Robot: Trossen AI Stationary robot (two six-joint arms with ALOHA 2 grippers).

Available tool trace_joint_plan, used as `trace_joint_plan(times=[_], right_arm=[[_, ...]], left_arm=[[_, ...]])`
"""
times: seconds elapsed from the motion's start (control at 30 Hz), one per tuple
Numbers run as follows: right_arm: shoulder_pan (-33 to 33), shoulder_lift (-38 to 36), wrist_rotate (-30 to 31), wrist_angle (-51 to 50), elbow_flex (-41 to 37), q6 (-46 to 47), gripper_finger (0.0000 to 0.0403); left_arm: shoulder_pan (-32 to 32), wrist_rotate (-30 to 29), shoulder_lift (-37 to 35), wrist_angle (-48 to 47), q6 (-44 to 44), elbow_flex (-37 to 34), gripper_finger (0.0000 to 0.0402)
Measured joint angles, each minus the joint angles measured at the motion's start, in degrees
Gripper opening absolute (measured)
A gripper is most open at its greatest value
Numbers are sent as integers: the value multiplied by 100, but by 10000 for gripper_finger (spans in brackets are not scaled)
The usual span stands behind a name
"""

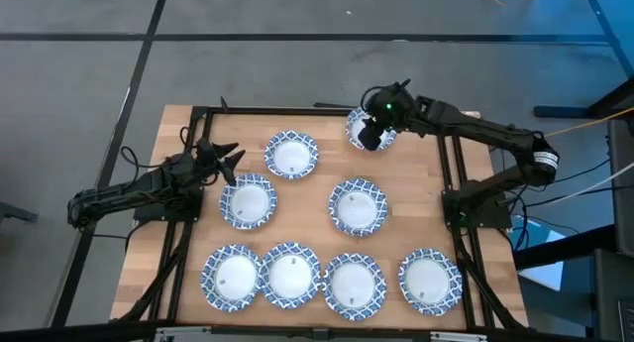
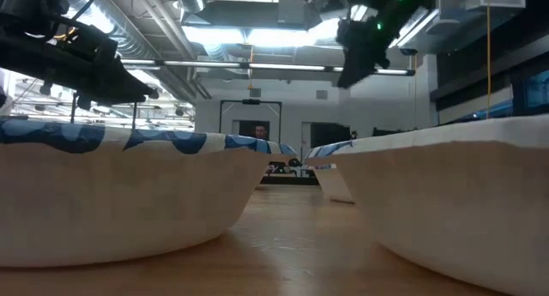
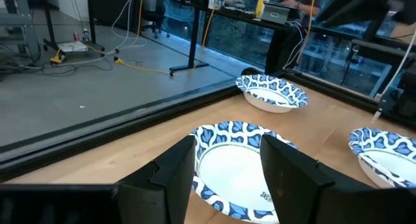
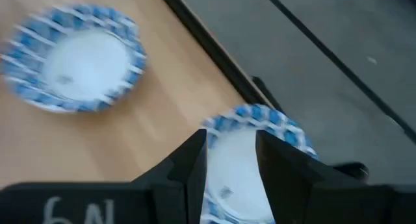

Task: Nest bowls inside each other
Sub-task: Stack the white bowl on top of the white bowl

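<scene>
Several blue-and-white patterned bowls, white inside, sit on the wooden table, each on its base. My right gripper (image 1: 371, 136) (image 4: 231, 138) is open and hovers over the far bowl (image 1: 359, 122) (image 4: 250, 123) near the table's far edge. The low view shows it (image 2: 356, 47) well above the table. My left gripper (image 1: 230, 162) (image 3: 227, 146) is open too, raised near the left side and pointing at the bowl (image 1: 290, 155) (image 3: 237, 162) ahead of it. Another bowl (image 1: 248, 201) lies just nearer than it.
A row of bowls (image 1: 234, 278) (image 1: 290, 277) (image 1: 354, 285) (image 1: 430, 281) lines the near edge, and one bowl (image 1: 358, 205) sits mid-table. Black frame rails (image 1: 451, 164) run along the table's left, right and far sides. Bare wood lies between the middle bowls.
</scene>
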Motion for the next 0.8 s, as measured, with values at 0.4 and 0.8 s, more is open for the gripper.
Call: trace_joint_plan(times=[0.4, 0.8], right_arm=[[-185, 36, 177, 992, -899, 1000, 132], [-218, 36, -712, 1076, -1196, 1122, 212]], left_arm=[[-1, -4, 0, 1, 0, 0, 169], [0, -4, 0, 1, 0, 0, 169]])
